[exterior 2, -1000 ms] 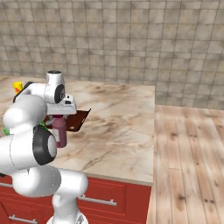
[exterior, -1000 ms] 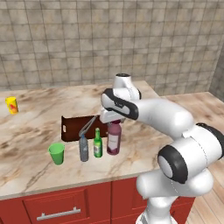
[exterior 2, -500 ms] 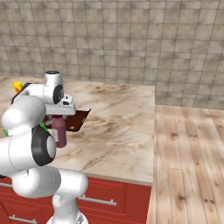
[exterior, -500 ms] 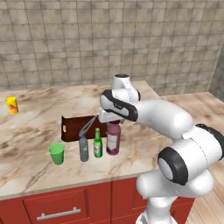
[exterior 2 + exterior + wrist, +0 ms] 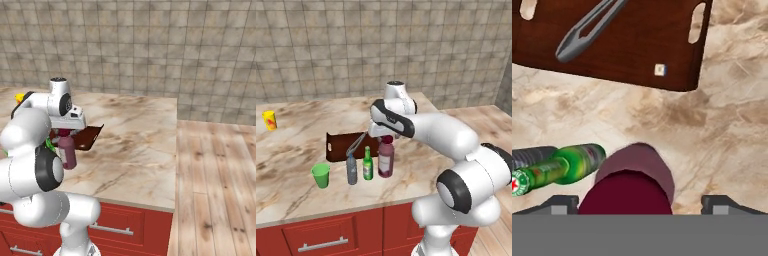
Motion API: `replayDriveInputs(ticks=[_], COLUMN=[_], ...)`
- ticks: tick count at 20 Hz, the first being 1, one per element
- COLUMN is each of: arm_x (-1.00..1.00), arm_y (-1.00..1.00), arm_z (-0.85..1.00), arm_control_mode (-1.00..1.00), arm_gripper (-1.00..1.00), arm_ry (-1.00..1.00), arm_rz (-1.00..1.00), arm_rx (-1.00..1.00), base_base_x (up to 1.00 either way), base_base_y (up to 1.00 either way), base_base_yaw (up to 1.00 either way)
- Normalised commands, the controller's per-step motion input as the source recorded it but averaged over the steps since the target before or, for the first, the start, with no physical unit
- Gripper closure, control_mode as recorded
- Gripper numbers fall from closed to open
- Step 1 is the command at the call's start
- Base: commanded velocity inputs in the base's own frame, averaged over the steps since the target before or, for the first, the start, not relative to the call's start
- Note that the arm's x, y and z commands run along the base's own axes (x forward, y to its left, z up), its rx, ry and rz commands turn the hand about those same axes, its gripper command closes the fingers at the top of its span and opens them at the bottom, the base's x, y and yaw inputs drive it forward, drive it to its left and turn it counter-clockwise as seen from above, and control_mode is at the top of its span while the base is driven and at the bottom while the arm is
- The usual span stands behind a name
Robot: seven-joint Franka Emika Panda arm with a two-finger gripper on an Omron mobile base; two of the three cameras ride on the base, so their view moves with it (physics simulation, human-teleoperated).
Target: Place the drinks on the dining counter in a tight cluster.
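While three drinks stood upright in tight row near tabletop front edge, cluster looked complete: grey bottle, green bottle, maroon bottle side by side, nearly touching. Pincer sat directly over maroon cap, fingers spread wide either side, released, gripping nothing. Brown tray with tongs lay just behind.

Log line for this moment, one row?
gripper: open over maroon juice bottle | green bottle, grey bottle: clustered upright | dining counter
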Motion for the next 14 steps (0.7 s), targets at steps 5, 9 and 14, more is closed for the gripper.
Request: replayDriveInputs(ticks=[5, 9, 14], arm_x=[-0.07, -0.28, -0.37], arm_y=[0.0, -0.04, -0.19], arm_z=[0.35, 0.24, 0.09], arm_control_mode=[-1.0, -1.0, -1.0], arm_gripper=[-1.0, -1.0, -1.0], arm_ry=[-0.01, -0.09, -0.13], arm_rz=[0.0, 0.0, 0.0], arm_rx=[0.01, 0.0, 0.0], base_base_x=[0.0, 0.0, 0.0], base_base_y=[0.0, 0.0, 0.0], base_base_yaw=[0.0, 0.0, 0.0])
